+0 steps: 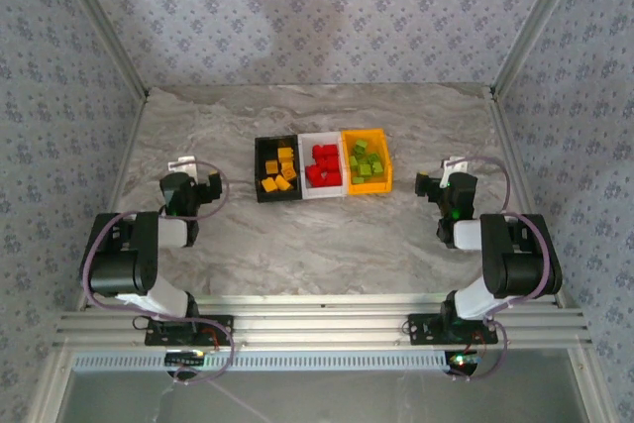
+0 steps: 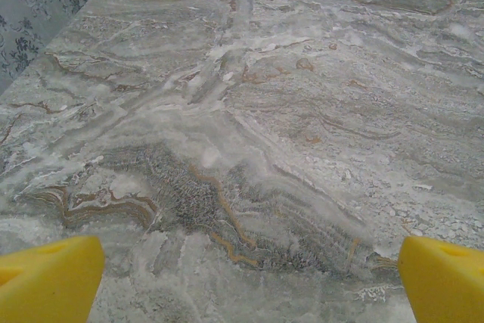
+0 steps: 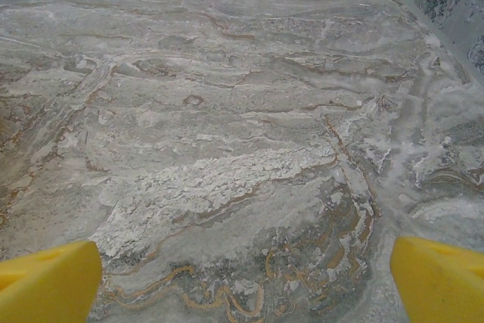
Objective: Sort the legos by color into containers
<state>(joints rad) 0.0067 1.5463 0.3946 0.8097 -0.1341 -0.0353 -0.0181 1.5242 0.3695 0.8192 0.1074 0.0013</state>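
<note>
The bricks lay in three colour groups inside the row of bins at the middle of the table: orange-yellow bricks in the black bin, red bricks in the white bin, and light green bricks in the orange-yellow bin. The bins touched side to side, and the long axis of the row ran left to right across the table, square to the reach of both arms. Every brick that could be made out sat inside a bin with its own colour, so the sorting looked finished, with nothing left to pick.

The row lay between the two hands. From the left gripper the bins were off to its right and about level with it, the black bin nearest. From the right gripper they were off to its left, the orange-yellow bin nearest. The white bin sat about midway between them, so neither arm had a clear advantage there.

Both grippers were spread wide and held nothing. In the left wrist view the left gripper had its yellow fingertips far apart at the bottom corners, bare marble between them. The right gripper was the same. Each pointed toward the far side of the table rather than at the bins, so any further reach would have needed a turn inward first.
</note>
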